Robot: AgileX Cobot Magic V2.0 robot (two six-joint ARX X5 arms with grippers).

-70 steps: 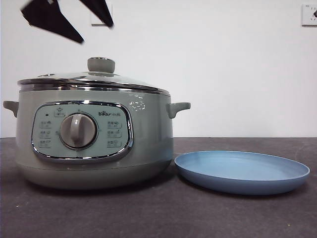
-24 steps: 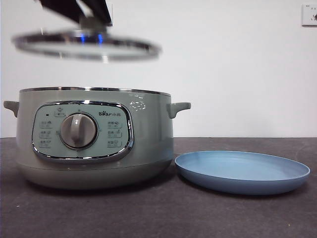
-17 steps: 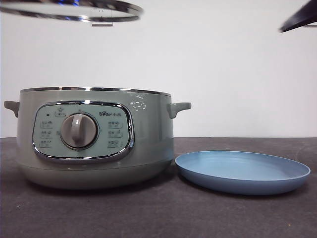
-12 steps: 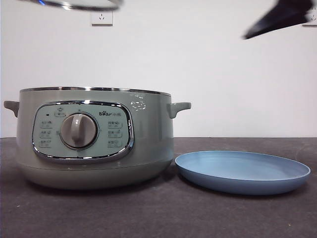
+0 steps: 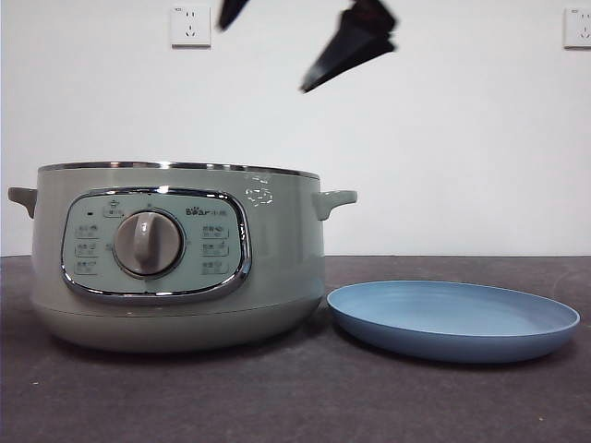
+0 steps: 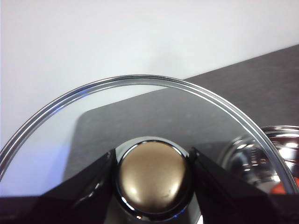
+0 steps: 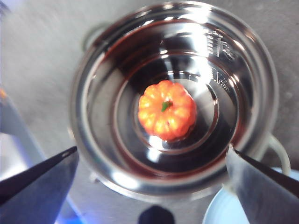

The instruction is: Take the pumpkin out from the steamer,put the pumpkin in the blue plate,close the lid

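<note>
1. Tabletop (image 5: 305, 397): dark and matte. It carries the steamer and the blue plate side by side.
2. Steamer (image 5: 175, 254): stands open, no lid on its chrome rim. The right wrist view looks straight down into the steel bowl.
3. Blue plate (image 5: 452, 318): sits just beside the steamer's base and holds nothing.
4. Lid (image 6: 140, 116): off the pot and held up in the air. In the left wrist view the left gripper (image 6: 153, 179) has its jaws closed against both sides of the knob, with the glass disc hanging below. From the front the lid is out of frame.
5. Right gripper (image 7: 149, 186): hangs above the open steamer, jaws spread wide and holding nothing. The front view shows black jaw tips high over the pot's right half; judged to be this gripper.
6. Pumpkin (image 7: 167, 109): rests at the middle of the steamer's bowl, stem up, touched by nothing.
7. Progress, judged: lid removal is done. Left to do: descend and grasp the pumpkin, carry it to the blue plate, release, then set the lid back on.
</note>
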